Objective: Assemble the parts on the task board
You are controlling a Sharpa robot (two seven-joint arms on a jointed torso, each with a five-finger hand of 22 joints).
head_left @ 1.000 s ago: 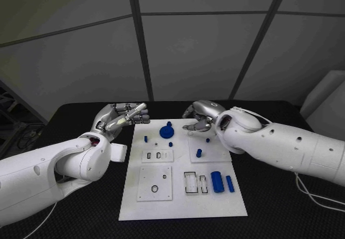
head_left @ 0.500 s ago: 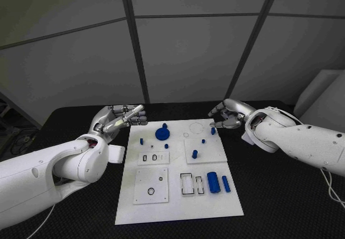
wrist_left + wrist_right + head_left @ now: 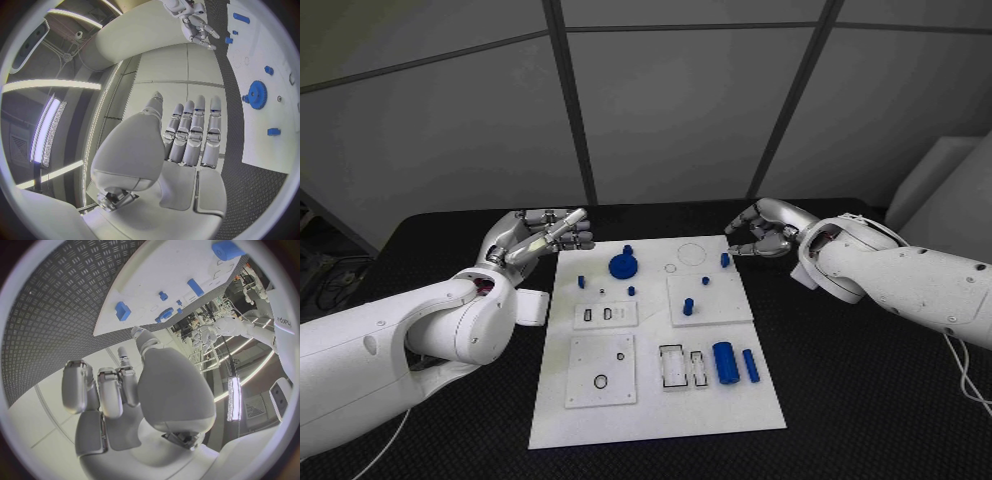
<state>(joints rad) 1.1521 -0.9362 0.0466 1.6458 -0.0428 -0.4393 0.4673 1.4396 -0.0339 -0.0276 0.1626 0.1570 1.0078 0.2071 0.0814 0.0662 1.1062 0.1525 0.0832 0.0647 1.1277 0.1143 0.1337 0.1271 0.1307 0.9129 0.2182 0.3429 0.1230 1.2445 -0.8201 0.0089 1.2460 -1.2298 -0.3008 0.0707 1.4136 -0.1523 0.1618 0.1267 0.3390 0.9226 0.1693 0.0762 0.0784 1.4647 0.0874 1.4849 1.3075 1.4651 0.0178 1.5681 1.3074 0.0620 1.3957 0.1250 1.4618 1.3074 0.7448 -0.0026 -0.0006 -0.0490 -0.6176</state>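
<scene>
- Since a second ago, the right hand has drawn back from above the far middle of the white task board to a spot just off its far right corner, over the black table.
- Right hand: fingers curled in, nothing seen between them in the right wrist view; it holds no part.
- Left hand has stayed raised just off the board's far left corner; the left wrist view shows its fingers straight, side by side and empty.
- On the board's far end, a blue gear lies nearest the left hand, with a small blue peg toward the right hand's corner.
- Nearer the board's middle, a short blue pin stands on a raised white square.
- At the board's near right, a thick blue cylinder and a thinner blue bar lie side by side, beside a slotted white tray.
</scene>
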